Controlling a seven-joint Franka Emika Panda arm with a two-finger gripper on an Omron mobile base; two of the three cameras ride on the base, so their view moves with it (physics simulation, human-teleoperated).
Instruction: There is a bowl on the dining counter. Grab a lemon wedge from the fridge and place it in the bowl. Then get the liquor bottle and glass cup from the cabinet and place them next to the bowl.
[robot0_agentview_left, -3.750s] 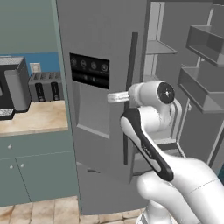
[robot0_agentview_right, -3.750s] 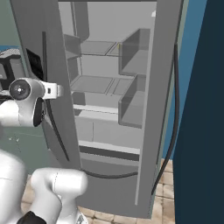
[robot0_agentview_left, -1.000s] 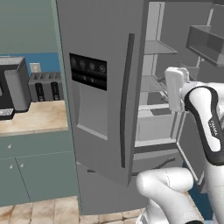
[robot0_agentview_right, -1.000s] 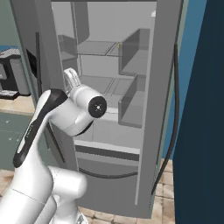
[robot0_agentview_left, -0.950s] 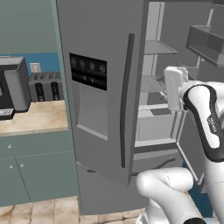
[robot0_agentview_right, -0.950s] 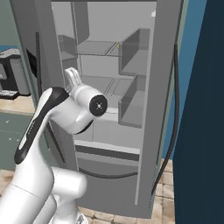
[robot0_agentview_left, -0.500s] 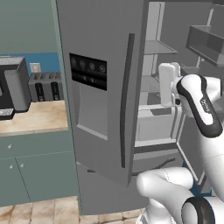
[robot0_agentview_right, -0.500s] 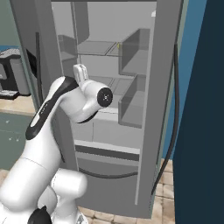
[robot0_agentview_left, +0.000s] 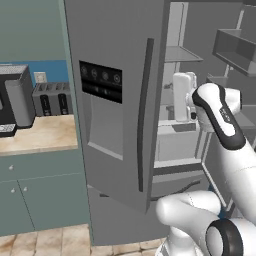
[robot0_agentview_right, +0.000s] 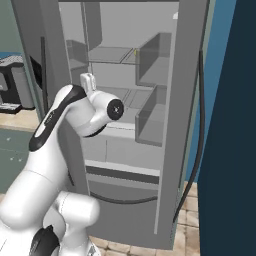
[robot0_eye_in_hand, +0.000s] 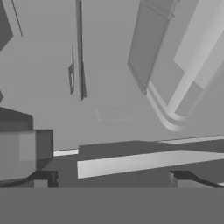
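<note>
Gripper spread wide, empty, inside open fridge; lemon wedge a yellow speck on upper shelf—prob. light, soft, slick, so pinch gently across flat cut faces.

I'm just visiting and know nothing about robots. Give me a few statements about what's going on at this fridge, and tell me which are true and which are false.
1. Both fridge doors stand open, showing grey shelves inside. True.
2. The gripper is clamped on a yellow lemon wedge. False: its jaws are open and empty.
3. The arm is reaching into the fridge interior. True.
4. A toaster sits on the counter to the left of the fridge. True.
5. The left fridge door has a red dispenser panel. False: the dispenser panel is black.
</note>
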